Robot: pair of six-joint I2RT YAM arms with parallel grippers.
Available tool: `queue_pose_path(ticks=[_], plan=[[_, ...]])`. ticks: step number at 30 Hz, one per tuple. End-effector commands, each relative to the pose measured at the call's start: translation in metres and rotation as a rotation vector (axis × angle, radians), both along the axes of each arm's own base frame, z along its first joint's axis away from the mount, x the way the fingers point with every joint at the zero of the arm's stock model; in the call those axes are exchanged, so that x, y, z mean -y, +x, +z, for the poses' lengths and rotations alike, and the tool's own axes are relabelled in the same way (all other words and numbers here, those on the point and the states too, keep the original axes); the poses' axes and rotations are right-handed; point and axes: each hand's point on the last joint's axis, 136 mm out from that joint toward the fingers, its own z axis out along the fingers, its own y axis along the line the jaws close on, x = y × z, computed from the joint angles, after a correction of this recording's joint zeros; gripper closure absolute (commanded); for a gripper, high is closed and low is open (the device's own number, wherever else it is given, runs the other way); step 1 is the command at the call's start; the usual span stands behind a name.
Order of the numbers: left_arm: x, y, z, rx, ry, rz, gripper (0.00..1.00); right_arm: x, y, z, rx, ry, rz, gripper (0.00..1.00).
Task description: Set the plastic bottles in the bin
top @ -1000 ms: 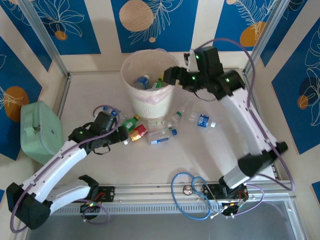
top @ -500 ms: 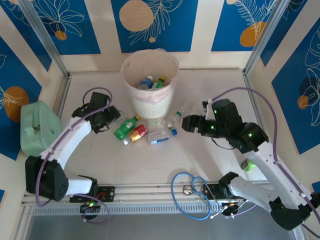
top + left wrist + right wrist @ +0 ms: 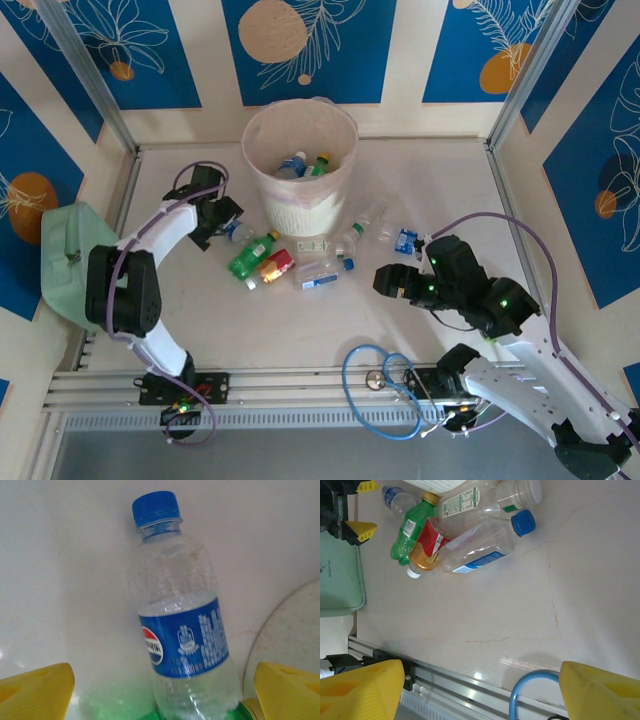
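The bin, whitish with a pink liner, stands at the back centre with two bottles inside. Just left of it my left gripper is open over a clear blue-capped bottle, which lies between the yellow fingers untouched. A green bottle, a red-labelled one and a clear blue-labelled one lie in front of the bin. More clear bottles lie to its right. My right gripper hangs open over bare table, with that pile ahead of it.
A mint-green case sits at the left table edge. A blue looped cable lies on the near rail between the arm bases. The metal rail runs along the near table edge.
My right arm swung from above the bin down to the near right of the table. My left gripper moved back and left, onto the clear bottle beside the bin.
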Motion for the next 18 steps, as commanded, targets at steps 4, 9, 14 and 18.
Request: queue_pose_path(ticks=[4,9,14,18], plan=[[0.000,0.022,-0.015,-0.049,-0.009,0.015,0.10,0.004,-0.002,-0.005,-0.014,-0.017,-0.018,0.19],[0.001,0.028,-0.031,-0.076,0.003,0.003,0.11,0.004,-0.002,-0.009,-0.024,-0.020,-0.022,0.19],[-0.006,0.023,-0.046,-0.132,0.043,0.012,0.13,0.005,-0.002,-0.011,-0.028,-0.025,-0.028,0.19],[-0.005,0.021,-0.054,-0.156,0.040,0.010,0.16,0.005,-0.001,-0.012,-0.028,-0.027,-0.031,0.19]])
